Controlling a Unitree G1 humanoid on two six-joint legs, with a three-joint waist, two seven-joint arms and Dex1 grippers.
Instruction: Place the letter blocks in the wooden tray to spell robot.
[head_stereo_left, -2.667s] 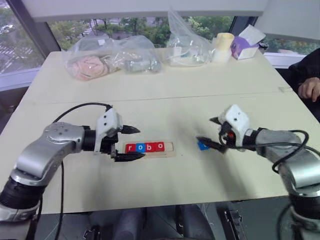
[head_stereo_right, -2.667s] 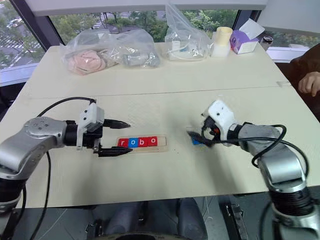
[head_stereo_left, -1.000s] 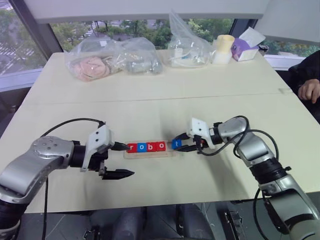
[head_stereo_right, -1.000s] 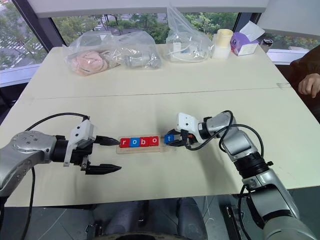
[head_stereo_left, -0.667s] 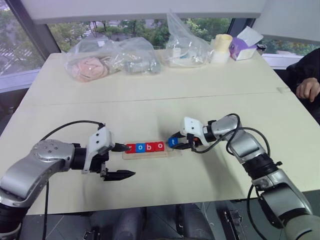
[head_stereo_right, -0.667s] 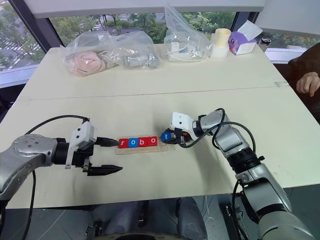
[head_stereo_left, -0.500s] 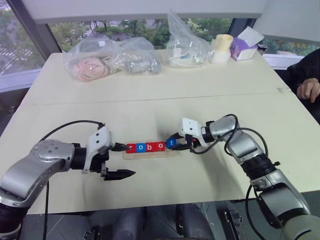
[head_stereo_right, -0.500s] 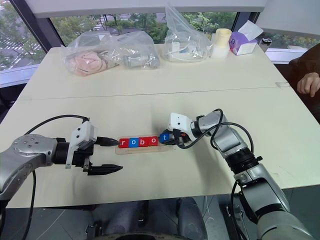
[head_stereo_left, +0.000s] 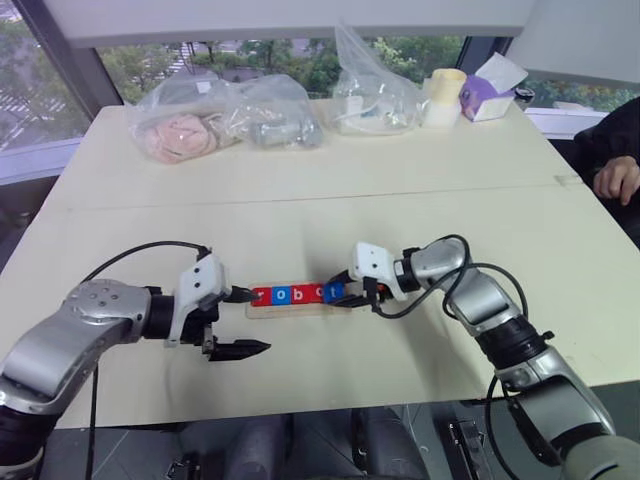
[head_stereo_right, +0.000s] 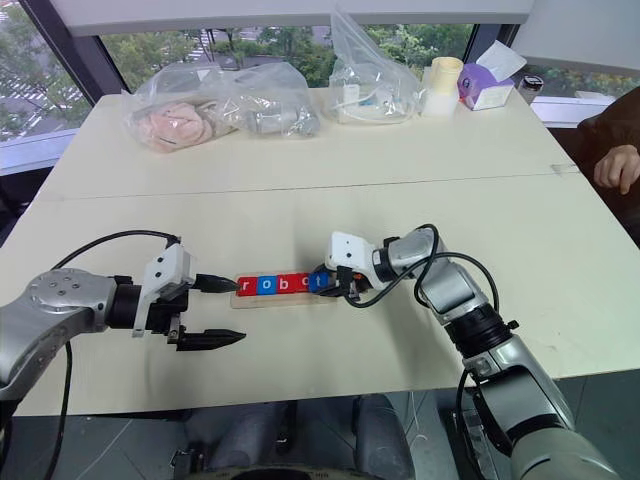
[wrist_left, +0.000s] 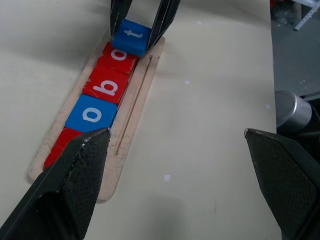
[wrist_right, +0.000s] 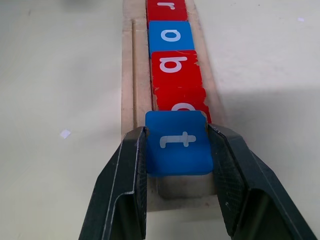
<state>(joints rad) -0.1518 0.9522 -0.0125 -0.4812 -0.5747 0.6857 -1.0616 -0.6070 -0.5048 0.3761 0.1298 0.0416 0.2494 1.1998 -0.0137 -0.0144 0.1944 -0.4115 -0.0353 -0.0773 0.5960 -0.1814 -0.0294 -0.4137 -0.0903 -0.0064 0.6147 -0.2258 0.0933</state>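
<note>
the wooden tray (head_stereo_left: 300, 307) lies near the middle of the left eye view, a little below centre, on the worktop (head_stereo_left: 320, 190), its long axis running left to right across the picture. four letter blocks already sit in its slot: the red r block (wrist_right: 166, 6), the blue o block (wrist_right: 171, 36), the red b block (wrist_right: 176, 66) and the red o block (wrist_right: 181, 104). the blue t block (wrist_right: 178, 142) is clenched between the jaws of the right gripper (wrist_right: 180, 165), just over the tray's right end; in the right wrist view its edge overlaps the red o block, so it looks tilted or not yet seated, though whether it touches the slot floor cannot be told

what the next move turns on: the last free place lies at the right end of the row, partly under and in line with the held block, and the right arm is the one on it. the block's sides look square to the tray's long axis, so i judge it needs only to shift right, off the red o block, then go down and settle beside it before release

the left gripper (head_stereo_left: 238, 320) sits at the tray's left end in the lower left of the view, jaws spread wide and grasping nothing, one finger near the tray's end
</note>
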